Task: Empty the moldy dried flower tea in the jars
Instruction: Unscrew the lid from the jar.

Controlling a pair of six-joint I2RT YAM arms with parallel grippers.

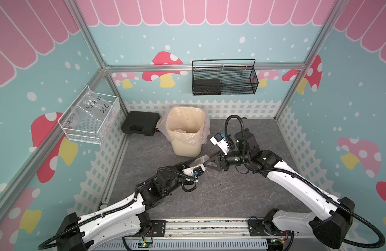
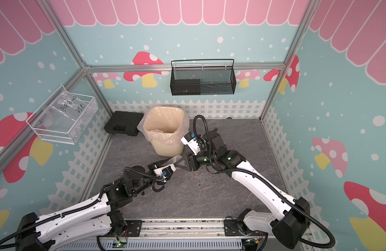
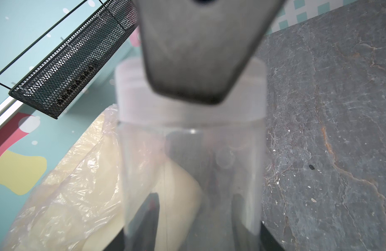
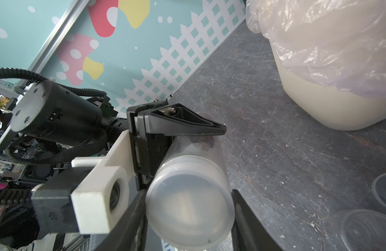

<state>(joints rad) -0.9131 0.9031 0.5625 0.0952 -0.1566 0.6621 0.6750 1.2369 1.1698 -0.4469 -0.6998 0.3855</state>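
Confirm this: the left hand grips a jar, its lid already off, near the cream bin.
Wrong on the lid: it is still on. The right wrist view shows the lid capping the jar that the left hand grips near the cream bin.

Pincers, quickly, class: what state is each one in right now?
Left pincer: closed, holding the jar by its body.
Right pincer: astride the lid, gripping it.
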